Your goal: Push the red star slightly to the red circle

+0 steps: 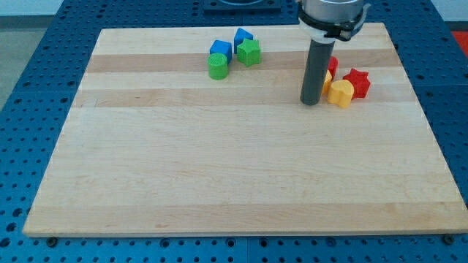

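Red star-shaped block (357, 82) lies at the wooden counter's (219, 175) upper right, touching a yellow block (341, 93). My tip (310, 101), a bare rod tool holding nothing, hides most of the red circle (332, 66); pushing may drag the yellow block too

My tip (310, 101) rests on the wooden board (219, 183) just left of a small cluster: a yellow block (341, 93), the red star (357, 82) touching its right side, and the red circle (332, 66) partly hidden behind the rod. Near the view's top sit two blue blocks (220, 50) (243, 36) and two green blocks (218, 66) (249, 52).
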